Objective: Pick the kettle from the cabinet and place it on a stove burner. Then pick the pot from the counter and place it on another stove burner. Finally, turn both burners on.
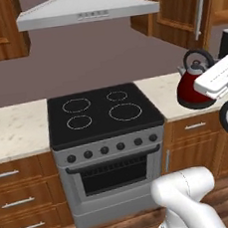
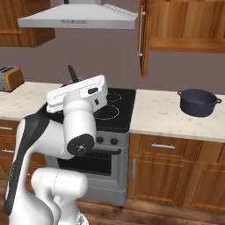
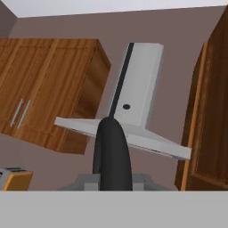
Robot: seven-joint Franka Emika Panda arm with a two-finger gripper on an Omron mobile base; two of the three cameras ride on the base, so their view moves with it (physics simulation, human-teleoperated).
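Kettle (image 1: 195,86) red leftward — pot (image 2: 198,102) visible rightward.

arm (image 2: 74,132): glossy white rounded links | joints: dark grey bands, round cap | hand: flat white block, small black mark

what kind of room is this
A rendered home kitchen, by the look of it: a black glass cooktop with an oven below, a steel range hood above it, and wood cabinets over a speckled counter.
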